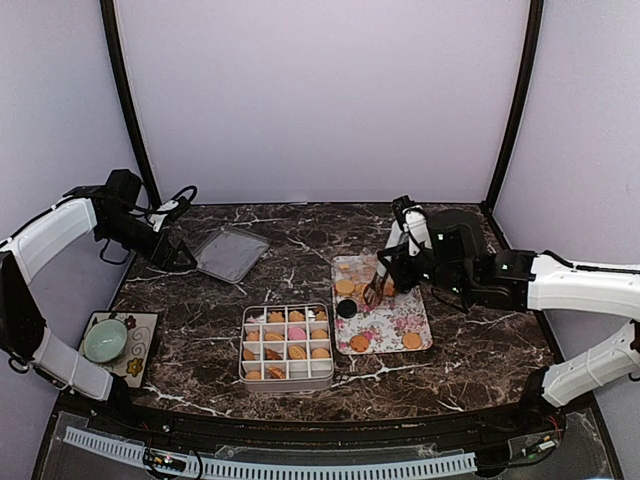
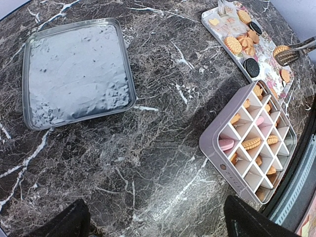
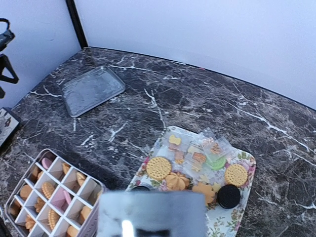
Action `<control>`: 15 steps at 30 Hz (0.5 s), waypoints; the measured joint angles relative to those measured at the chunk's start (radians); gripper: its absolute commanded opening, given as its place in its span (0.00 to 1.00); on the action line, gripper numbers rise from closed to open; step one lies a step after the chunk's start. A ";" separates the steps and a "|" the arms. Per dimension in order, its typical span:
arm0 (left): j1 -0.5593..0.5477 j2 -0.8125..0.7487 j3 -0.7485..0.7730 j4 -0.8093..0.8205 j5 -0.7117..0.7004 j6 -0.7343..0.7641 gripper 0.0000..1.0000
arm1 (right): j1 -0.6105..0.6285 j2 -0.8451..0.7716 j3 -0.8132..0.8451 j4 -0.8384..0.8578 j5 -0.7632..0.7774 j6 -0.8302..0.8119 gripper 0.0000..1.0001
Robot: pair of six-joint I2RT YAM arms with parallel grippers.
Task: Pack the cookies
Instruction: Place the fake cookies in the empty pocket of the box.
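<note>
Table (image 1: 300,225) of dark stone with white lines takes up most of the view. Two white and black arms reach over it, the left arm (image 1: 50,235) from one side and the right arm (image 1: 570,280) from the other.

A flat metal lid (image 1: 230,253) lies at the back left. The left gripper (image 1: 178,258) hangs just beside it, and its two dark fingers (image 2: 69,222) are spread wide with nothing between them.

A pale box (image 1: 287,383) with little square holes sits at the front middle. Just to its right is a flower tray (image 1: 400,318). A green bowl (image 1: 105,340) sits on a small mat (image 1: 140,345) at the front left, well apart from the box.

The right gripper (image 1: 385,270) is over the back of the flower tray and holds metal tongs (image 1: 378,288) that point down. The tips of the tongs are at a round golden cookie, but I cannot tell if they pinch it.

The cookies (image 1: 297,351) are in two places. Many sit in the holes of the box, mostly golden, with a pink one (image 2: 226,144) too. More lie loose on the flower tray, with a black one (image 1: 347,308) near its left edge.
</note>
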 measured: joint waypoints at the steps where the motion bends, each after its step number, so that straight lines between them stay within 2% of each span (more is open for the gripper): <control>1: 0.000 0.000 0.000 0.000 0.001 0.000 0.97 | 0.019 0.000 0.017 -0.010 -0.001 -0.001 0.00; 7: 0.000 0.000 0.000 0.000 0.003 0.000 0.96 | 0.181 0.034 0.152 -0.034 -0.024 -0.006 0.00; 15: 0.000 0.000 0.000 0.000 0.009 0.000 0.96 | 0.361 0.243 0.323 -0.046 -0.061 -0.013 0.00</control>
